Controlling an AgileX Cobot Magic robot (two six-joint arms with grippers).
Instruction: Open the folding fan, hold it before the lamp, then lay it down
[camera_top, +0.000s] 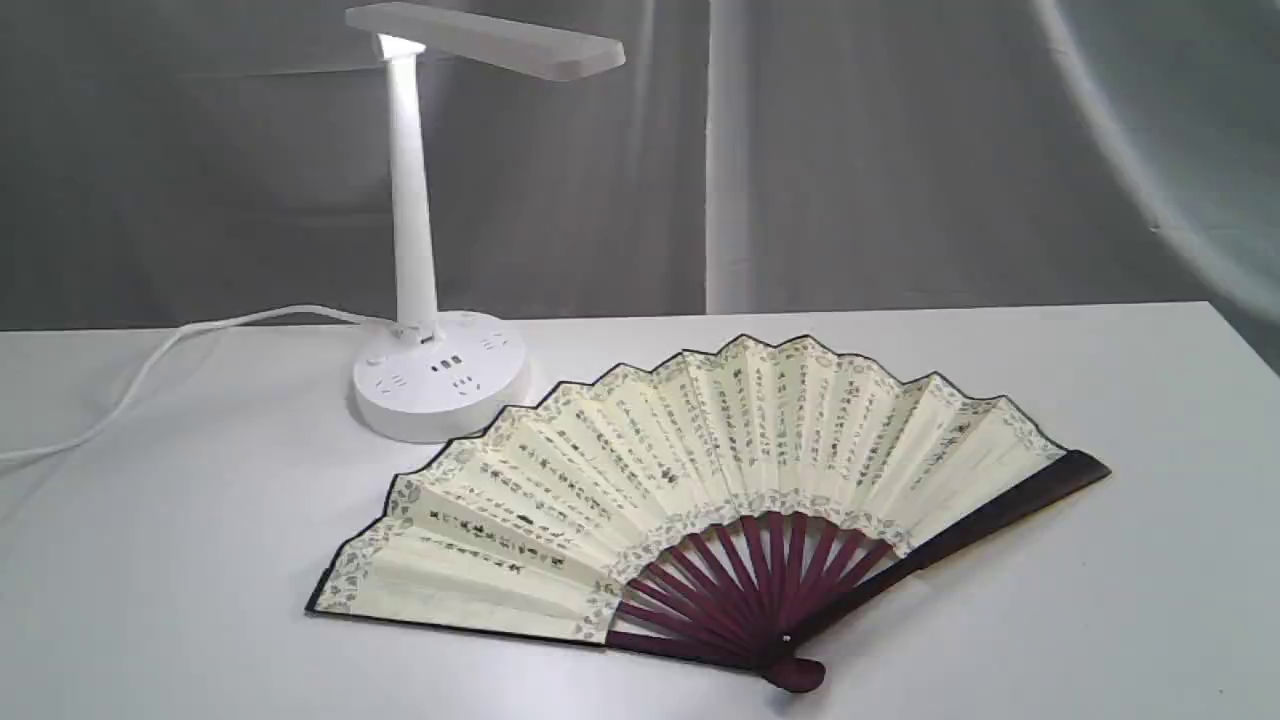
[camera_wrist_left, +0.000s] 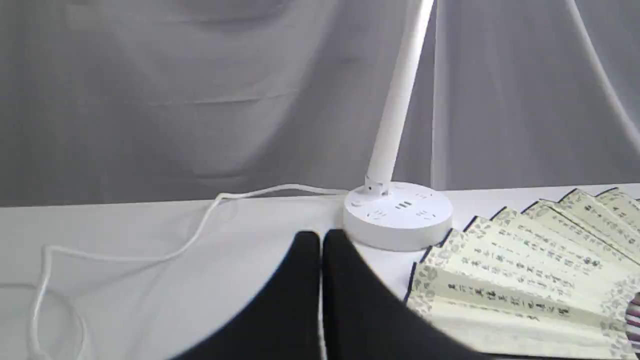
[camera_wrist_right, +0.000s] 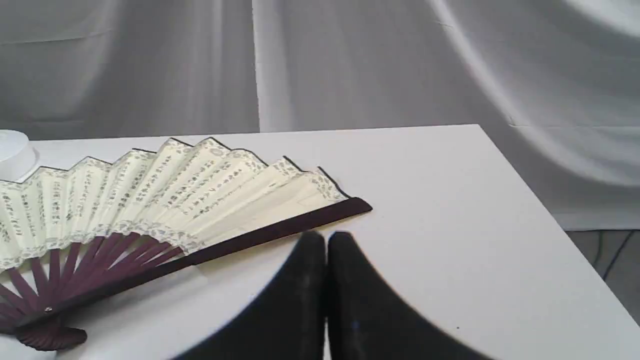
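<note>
The folding fan (camera_top: 700, 470) lies spread open flat on the white table, cream pleats with black calligraphy facing up and maroon ribs meeting at a pivot near the front edge. It also shows in the left wrist view as the fan (camera_wrist_left: 525, 280) and in the right wrist view as the fan (camera_wrist_right: 150, 200). The white lamp (camera_top: 415, 250) stands behind its left end, bar head lit. My left gripper (camera_wrist_left: 321, 240) is shut and empty, high above the table, well in front of the lamp base (camera_wrist_left: 397, 220). My right gripper (camera_wrist_right: 326, 240) is shut and empty, also high above the table, well away from the fan. Neither gripper appears in the exterior view.
The lamp's white cord (camera_top: 150, 370) trails left across the table (camera_top: 1100, 600) and loops near the left edge. A grey cloth backdrop (camera_top: 900, 150) hangs behind. The table's right edge (camera_wrist_right: 525, 190) drops off beside my right gripper.
</note>
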